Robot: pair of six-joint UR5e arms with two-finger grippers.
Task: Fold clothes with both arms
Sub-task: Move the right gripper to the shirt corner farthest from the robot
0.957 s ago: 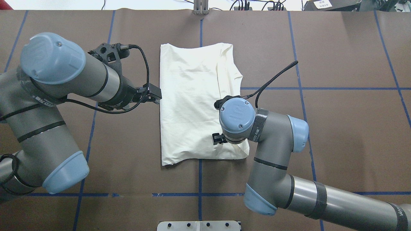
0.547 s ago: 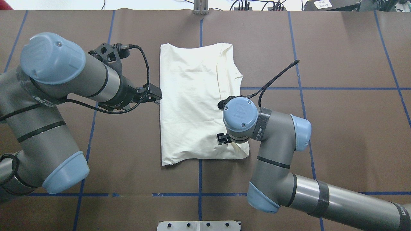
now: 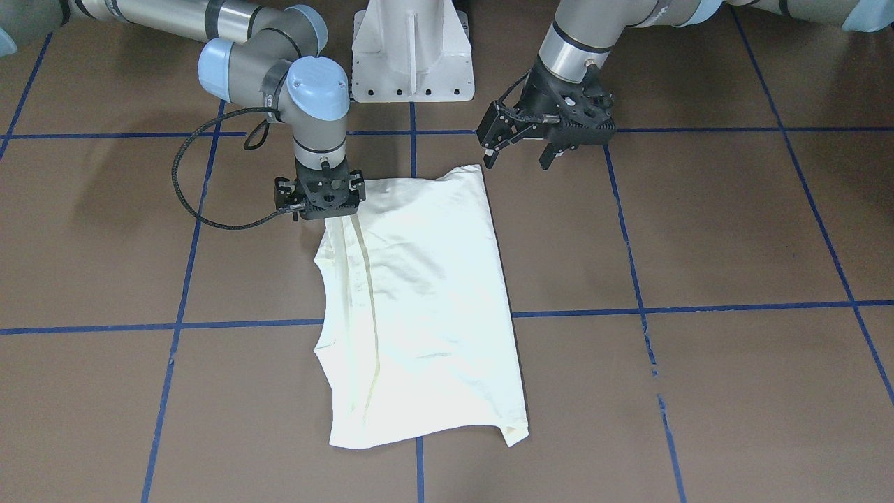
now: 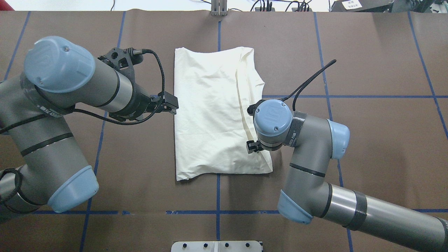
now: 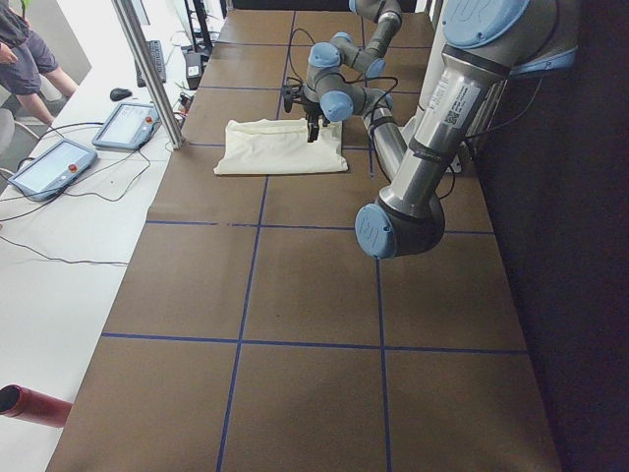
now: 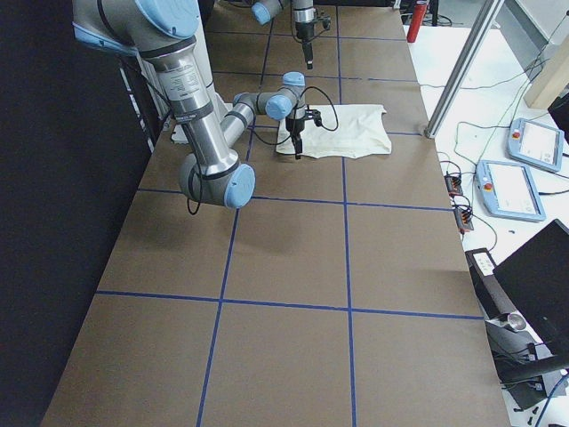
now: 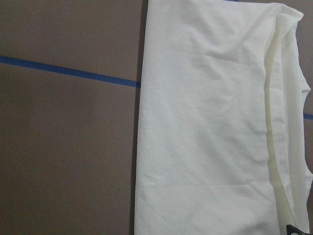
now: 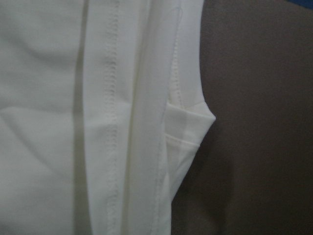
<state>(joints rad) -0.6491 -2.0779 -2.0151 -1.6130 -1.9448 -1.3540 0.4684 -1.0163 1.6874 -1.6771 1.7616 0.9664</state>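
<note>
Brown paper-covered table (image 4: 367,52), ruled into squares with blue tape lines. A white bench carrying two grey flat control panels (image 5: 128,123) stood along the edge opposite the robot.

Item 1: cream shirt (image 4: 213,112), folded into a tall rectangle, plain side up. It lay flat about midway along the table's length, somewhat nearer the edge opposite the robot. Its long sides ran from the robot's edge toward the opposite edge. A stitched, doubled fold ran down its right long side.

Item 2: grey-silver tubular left arm with light-blue joint caps (image 4: 56,105). Its black left fingers (image 3: 489,147) were spread wide apart and held nothing. They hung above bare table just beside the shirt's left long edge, clear of the cloth.

Item 3: matching right arm (image 4: 315,150). Its black right fingers (image 3: 320,206) pointed straight down at the shirt's right long edge, near the corner closest to the robot's edge. They were open and held nothing. A black cable (image 3: 185,181) looped out from the wrist.

Item 4: white pedestal base (image 3: 412,63), at the middle of the robot's edge.
</note>
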